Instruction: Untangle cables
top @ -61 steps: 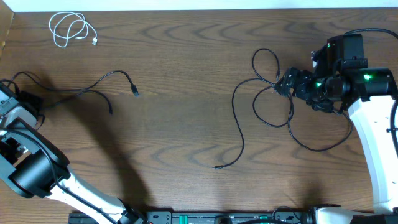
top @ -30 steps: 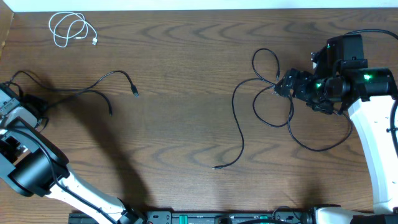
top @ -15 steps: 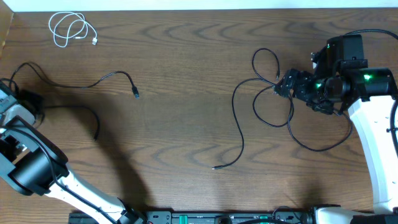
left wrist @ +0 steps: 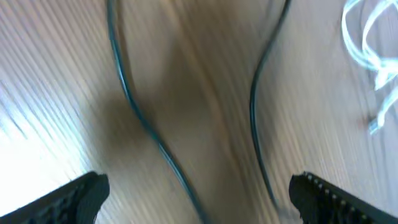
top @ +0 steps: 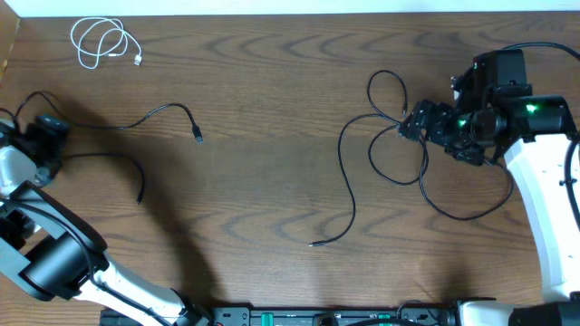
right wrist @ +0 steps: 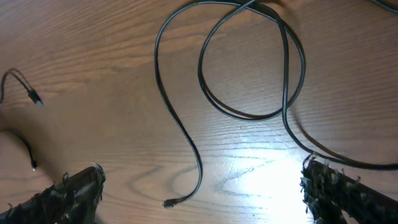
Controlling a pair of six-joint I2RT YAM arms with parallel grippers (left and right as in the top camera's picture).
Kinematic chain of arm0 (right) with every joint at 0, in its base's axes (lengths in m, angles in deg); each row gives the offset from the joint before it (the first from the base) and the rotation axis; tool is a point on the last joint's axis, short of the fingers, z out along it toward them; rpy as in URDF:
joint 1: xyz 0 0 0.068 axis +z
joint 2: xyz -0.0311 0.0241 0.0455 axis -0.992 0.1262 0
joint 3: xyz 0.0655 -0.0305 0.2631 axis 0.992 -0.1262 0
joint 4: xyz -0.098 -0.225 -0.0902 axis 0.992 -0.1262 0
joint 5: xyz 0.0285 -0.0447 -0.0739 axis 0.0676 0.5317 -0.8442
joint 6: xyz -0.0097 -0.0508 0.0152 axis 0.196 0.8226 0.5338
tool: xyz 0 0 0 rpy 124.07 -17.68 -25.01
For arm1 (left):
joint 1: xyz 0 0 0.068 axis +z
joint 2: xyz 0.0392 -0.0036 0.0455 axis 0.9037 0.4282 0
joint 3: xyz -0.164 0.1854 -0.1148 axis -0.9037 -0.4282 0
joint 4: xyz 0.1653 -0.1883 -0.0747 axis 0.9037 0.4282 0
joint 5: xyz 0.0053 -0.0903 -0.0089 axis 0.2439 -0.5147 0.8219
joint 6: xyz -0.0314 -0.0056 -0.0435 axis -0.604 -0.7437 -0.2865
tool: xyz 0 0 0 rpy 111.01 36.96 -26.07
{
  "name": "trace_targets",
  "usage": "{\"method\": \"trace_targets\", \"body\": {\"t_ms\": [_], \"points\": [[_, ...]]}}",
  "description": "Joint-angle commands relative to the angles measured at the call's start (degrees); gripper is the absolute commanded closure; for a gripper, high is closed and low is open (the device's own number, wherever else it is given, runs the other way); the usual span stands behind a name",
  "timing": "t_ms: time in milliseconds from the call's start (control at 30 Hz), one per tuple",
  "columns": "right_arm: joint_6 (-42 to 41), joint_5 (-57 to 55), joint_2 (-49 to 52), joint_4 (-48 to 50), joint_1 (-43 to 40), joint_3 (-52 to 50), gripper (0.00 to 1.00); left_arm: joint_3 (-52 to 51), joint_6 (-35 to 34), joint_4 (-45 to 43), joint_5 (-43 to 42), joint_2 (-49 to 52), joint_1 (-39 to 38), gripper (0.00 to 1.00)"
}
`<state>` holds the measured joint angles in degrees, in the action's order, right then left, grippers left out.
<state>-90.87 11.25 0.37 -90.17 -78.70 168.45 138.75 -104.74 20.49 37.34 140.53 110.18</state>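
Note:
On the left lies one black cable with its two ends showing. One (top: 136, 120) arcs to a plug near the table's middle left; the other (top: 113, 159) curls towards the front. My left gripper (top: 53, 134) hovers open at its left part. In the left wrist view both strands (left wrist: 137, 118) run blurred between its wide-apart fingers (left wrist: 74, 196), touching neither. A small white cable (top: 101, 43) is coiled at the back left. On the right, a long black cable (top: 399, 149) lies in crossing loops. My right gripper (top: 410, 125) stands open over it with nothing between its fingers (right wrist: 348, 196), and the plug end (right wrist: 169, 202) lies on the wood.
The wooden table's left edge (top: 7, 54) runs close to the left gripper. The white right arm (top: 544, 199) stretches along the right side. Thicker robot wires (top: 535, 45) trail at the back right corner.
My left gripper has opened and let go of the black cable it held. The cable's front free end has swung towards the front left. The right arm has barely moved.

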Motion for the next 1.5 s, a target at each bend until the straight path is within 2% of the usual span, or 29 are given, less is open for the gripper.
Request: {"method": "trace_targets", "body": {"t_ms": [0, 133, 300, 367, 433, 600, 633, 800, 900, 967, 1067, 1100, 1200, 1267, 1333, 1467], "points": [[-0.4, -0.5, 2.1, 0.3, 0.5, -0.3, 0.01, 0.4, -1.0, 4.6, -13.0, 0.1, -0.6, 0.02], [0.0, -0.4, 4.5, 1.0, 0.5, -0.3, 0.01, 0.0, 0.0, 13.2, -11.6, 0.1, -3.8, 0.02], [0.0, 0.7, 7.2, 1.9, 1.3, -0.3, 0.01, -2.0, 0.1, 18.4, 1.9, 0.2, -10.3, 0.03], [0.0, 1.9, 7.4, 2.3, 1.4, -0.3, 0.01, -3.4, 0.1, 18.2, 4.0, 0.2, -13.5, 0.18], [0.0, 2.0, 7.4, 2.8, 1.4, -0.3, 0.01, -4.7, 0.1, 17.0, 4.0, 0.2, -15.8, 0.25], [0.0, 2.4, 7.4, 2.2, 1.6, -0.3, 0.01, -7.0, -1.3, 16.2, 7.5, 0.3, -20.9, 0.31], [0.0, 2.4, 7.4, 2.2, 1.6, -0.3, 0.01, -7.9, -3.8, 15.8, 10.2, 0.4, -22.3, 0.37], [0.5, 2.5, 7.4, 1.8, 1.7, -0.3, 0.01, -8.7, -4.2, 12.3, 8.7, 0.7, -24.0, 0.68], [0.6, 2.6, 7.4, 1.8, 1.8, -0.3, 0.01, -8.7, -4.2, 9.4, 3.7, 0.7, -24.3, 0.73], [0.6, 2.6, 7.4, 1.8, 1.8, -0.3, 0.01, -8.7, -4.3, 7.6, 1.7, 0.7, -24.2, 0.8], [0.7, 2.6, 7.4, 1.4, 1.9, -0.3, 0.01, -8.7, -6.7, 5.4, 1.4, 0.7, -24.2, 0.81], [0.7, 2.6, 7.4, 1.2, 2.1, -0.3, 0.01, -8.7, -7.1, 4.9, 1.4, 0.7, -24.2, 0.86], [1.0, 2.6, 7.4, 1.1, 2.1, -0.3, 0.01, -8.3, -7.2, 2.6, 0.9, 0.6, -24.2, 0.89], [1.3, 2.6, 7.4, 1.3, 2.1, -0.3, 0.01, -6.8, -7.1, 3.2, 0.8, -0.1, -24.0, 0.89], [1.7, 2.6, 7.4, 1.0, 2.1, -0.3, 0.01, -5.6, -5.7, 3.8, 0.8, -1.5, -24.0, 0.83], [2.1, 2.6, 7.4, 0.7, 2.1, -0.3, 0.01, -4.4, -1.8, 6.6, 3.5, -6.7, -24.0, 0.42]]}}
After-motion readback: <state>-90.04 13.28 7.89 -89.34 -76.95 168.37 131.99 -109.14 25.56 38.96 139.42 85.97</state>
